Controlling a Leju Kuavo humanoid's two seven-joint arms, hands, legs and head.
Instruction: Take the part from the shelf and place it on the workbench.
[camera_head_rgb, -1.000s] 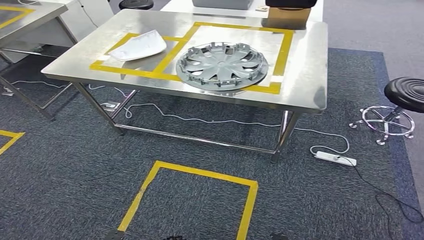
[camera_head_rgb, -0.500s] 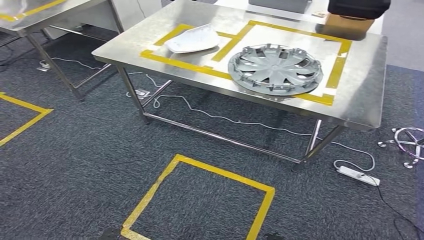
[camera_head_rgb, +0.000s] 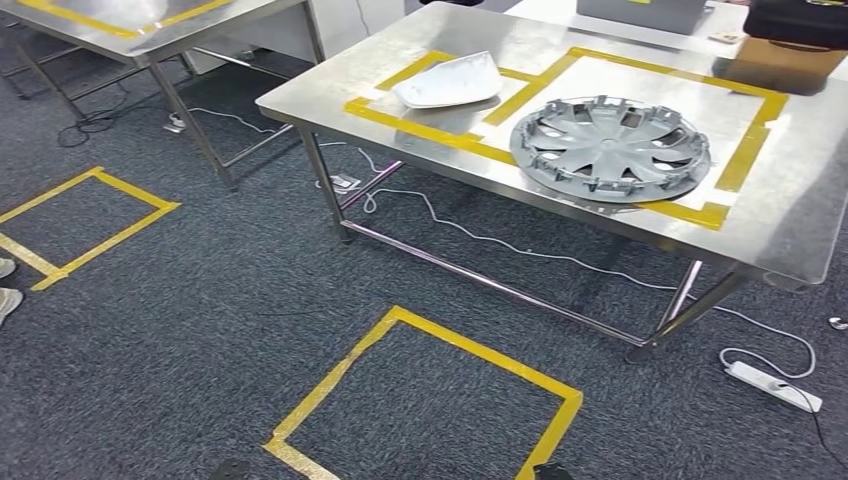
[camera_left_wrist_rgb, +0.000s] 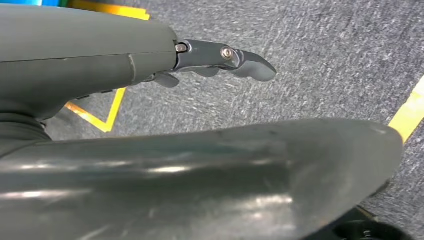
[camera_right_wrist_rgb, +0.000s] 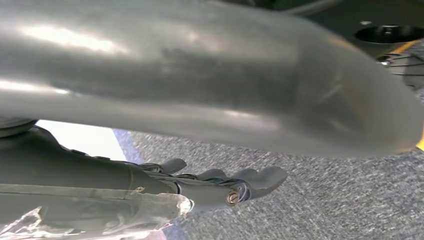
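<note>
my left hand (camera_left_wrist_rgb: 150, 65) hangs over grey carpet (camera_head_rgb: 200, 300), fingers (camera_left_wrist_rgb: 250, 65) out straight and loose, holding nothing. my right hand (camera_right_wrist_rgb: 165, 185) also hangs over the carpet, fingers (camera_right_wrist_rgb: 260, 177) extended, nothing held. steel workbench (camera_head_rgb: 800, 230) is my landmark: grey wheel cover (camera_head_rgb: 610, 147) lies flat on it inside the yellow tape frame (camera_head_rgb: 735, 165), white curved part (camera_head_rgb: 447, 80) lies on it just beside the cover in the next taped box. power strip (camera_head_rgb: 775, 385) on the carpet under the workbench's near corner.

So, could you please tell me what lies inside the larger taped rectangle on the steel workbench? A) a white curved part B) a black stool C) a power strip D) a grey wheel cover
D: the grey wheel cover lies within the larger yellow-taped rectangle on the workbench, while the white curved part sits in the smaller one.
</note>
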